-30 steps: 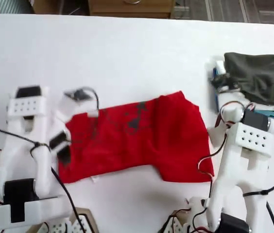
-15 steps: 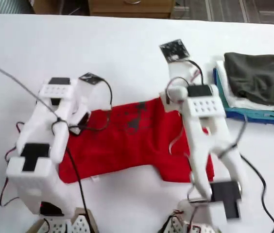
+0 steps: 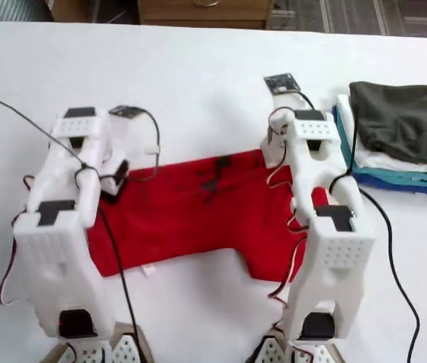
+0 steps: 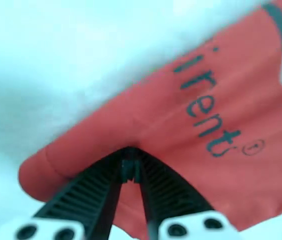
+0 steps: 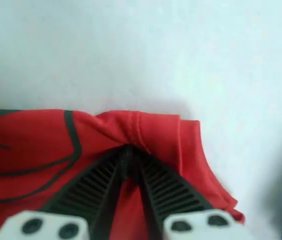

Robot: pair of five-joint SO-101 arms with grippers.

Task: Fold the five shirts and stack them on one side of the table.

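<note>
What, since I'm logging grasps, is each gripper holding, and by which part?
Both pinch the red fabric shirt along its far edge: left gripper near one end, right gripper near the other.

1. One red shirt [image 3: 198,215], spread out.
2. One stack [image 3: 395,151] of folded shirts, with four layers to tell apart: one olive shirt [image 3: 406,117], one white shirt [image 3: 372,160], one teal shirt [image 3: 403,180], one blue shirt. Cannot tell whether more lie between them.
3. Makes five shirts countable in all.
4. Two arms: one left arm [image 3: 66,227], one right arm [image 3: 323,219].
5. Two grippers, one per arm: left gripper [image 4: 130,167], right gripper [image 5: 127,155].
6. Two ribbed black fingers [image 4: 96,190] on each gripper, four altogether.
7. One table [image 3: 198,83].
8. One wooden cabinet [image 3: 206,11] beyond the table's far edge.
</note>
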